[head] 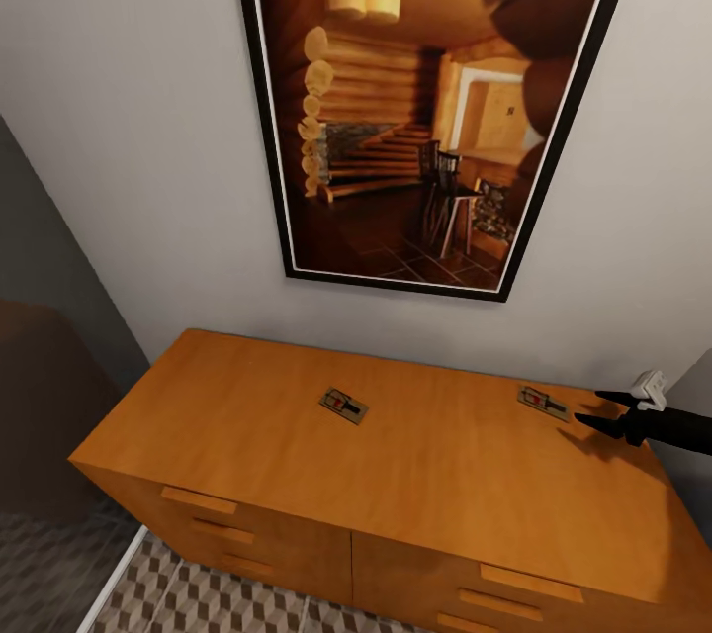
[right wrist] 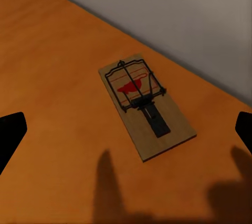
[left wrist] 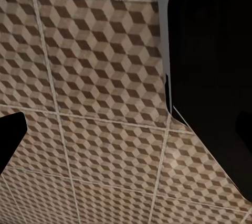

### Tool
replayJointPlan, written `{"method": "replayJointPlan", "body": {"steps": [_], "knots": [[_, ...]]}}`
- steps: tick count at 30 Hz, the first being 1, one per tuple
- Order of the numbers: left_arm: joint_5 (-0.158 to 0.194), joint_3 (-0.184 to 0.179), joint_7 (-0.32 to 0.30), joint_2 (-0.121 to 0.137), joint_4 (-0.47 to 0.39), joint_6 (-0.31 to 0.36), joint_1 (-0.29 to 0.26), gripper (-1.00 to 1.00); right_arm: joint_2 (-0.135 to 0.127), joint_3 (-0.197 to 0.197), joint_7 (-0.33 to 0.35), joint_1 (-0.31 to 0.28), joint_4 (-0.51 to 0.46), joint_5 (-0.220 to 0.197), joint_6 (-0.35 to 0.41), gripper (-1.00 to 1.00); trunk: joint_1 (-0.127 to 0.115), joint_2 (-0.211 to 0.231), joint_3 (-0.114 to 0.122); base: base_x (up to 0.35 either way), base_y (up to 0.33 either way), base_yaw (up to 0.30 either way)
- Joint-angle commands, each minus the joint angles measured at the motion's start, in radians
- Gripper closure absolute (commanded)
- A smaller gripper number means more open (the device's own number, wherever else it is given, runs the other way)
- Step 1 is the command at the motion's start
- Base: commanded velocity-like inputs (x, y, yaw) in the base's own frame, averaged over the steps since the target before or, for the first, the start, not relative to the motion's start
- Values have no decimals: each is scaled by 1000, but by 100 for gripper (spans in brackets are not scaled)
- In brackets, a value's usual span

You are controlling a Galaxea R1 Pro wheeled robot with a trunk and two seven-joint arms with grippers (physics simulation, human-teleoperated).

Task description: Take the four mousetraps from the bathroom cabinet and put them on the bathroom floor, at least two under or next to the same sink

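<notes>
flat tan mousetrap point(right wrist: 144, 106), red mouse print

I see soft, even light w/ no glare. The cabinet point(head: 297, 435) top is bright orange. My right gripper point(head: 597, 410) drops a soft dark shadow at its 6 o'clock, and finger shadows fall near the mousetrap point(right wrist: 144, 103). The head view leans at the edges. Pics are a bit soft, not sharp.
</notes>
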Motion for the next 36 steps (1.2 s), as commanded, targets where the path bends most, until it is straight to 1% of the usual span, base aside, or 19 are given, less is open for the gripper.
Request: {"method": "replayJointPlan", "body": {"steps": [1, 8, 24, 36], "knots": [[9, -8, 1, 0, 1, 2, -1, -100, 0, 0, 3, -1, 1, -2, -3, -100, 1, -2, -2, 0, 0, 0], [9, -8, 1, 0, 1, 2, -1, -100, 1, 1, 2, -1, 1, -2, -3, -100, 1, -2, -10, 0, 0, 0], [9, -8, 1, -2, 1, 2, -1, -100, 1, 1, 3, -1, 0, 0, -5, -100, 1, -2, -34, 0, 0, 0], [9, -8, 0, -2, 1, 2, -1, -100, 5, 5, 8, -1, -4, -2, -57, -100, 1, -2, -52, 0, 0, 0]]}}
